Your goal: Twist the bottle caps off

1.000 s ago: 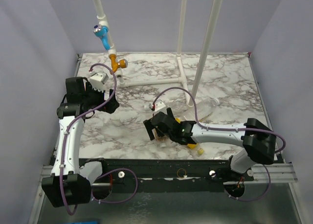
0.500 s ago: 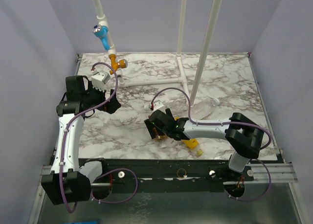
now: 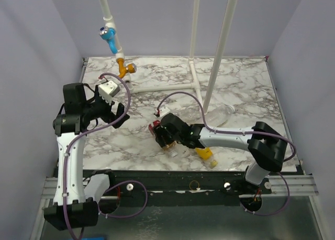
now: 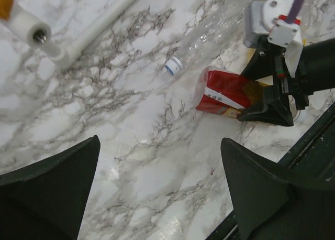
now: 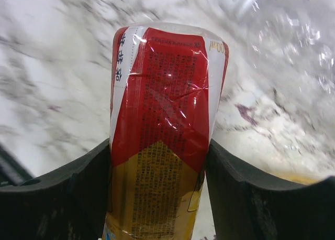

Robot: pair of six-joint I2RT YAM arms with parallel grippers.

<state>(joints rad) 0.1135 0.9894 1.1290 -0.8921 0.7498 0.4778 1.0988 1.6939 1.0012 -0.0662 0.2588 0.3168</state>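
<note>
The right claw (image 3: pixel 162 136) is clamping the brown bottle (image 5: pixel 162 93), its fingers (image 5: pixel 78 198) pressing on both sides. The bottle is lying on the bench (image 3: pixel 251 88) close to the near edge, about midway along. Its red label is hiding whatever is inside. A clear bottle (image 4: pixel 222 28) with a blue-and-white cap (image 4: pixel 174 65) is lying just beyond it. The left claw (image 4: pixel 159 145) is hanging wide apart near the left edge.

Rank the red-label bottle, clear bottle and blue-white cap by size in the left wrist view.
1. Clear bottle and red-label bottle: similar, both partly hidden behind the right arm, so no ranking between them.
2. Blue-white cap: clearly smallest.
</note>
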